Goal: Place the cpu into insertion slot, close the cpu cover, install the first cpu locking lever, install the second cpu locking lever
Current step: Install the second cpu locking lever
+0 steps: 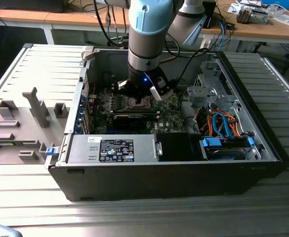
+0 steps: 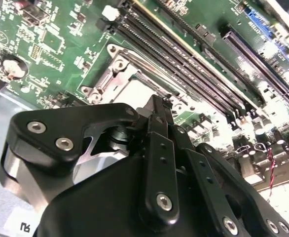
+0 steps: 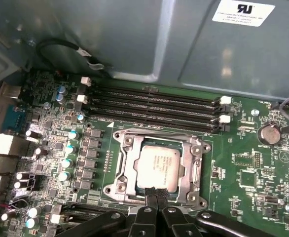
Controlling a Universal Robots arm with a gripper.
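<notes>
the flat square silvery-grey cpu (image 3: 157, 166) lies under its dark-grey metal frame cover (image 3: 126, 169), right by the black hand (image 3: 156, 193), fingers pressed together, above the green circuit board (image 3: 248, 173).

One cpu (image 3: 157, 167) is sitting in one insertion slot (image 3: 126, 173), with one cpu cover (image 3: 193, 170) lying around it on one green circuit board (image 3: 248, 173). Beside the insertion slot, four long black memory slots (image 3: 154, 106) are running in a row, and one round coin battery (image 3: 269, 133) is lying near them.

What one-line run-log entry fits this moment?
cpu: seated in insertion slot | cpu cover: down | gripper: at cover edge
</notes>
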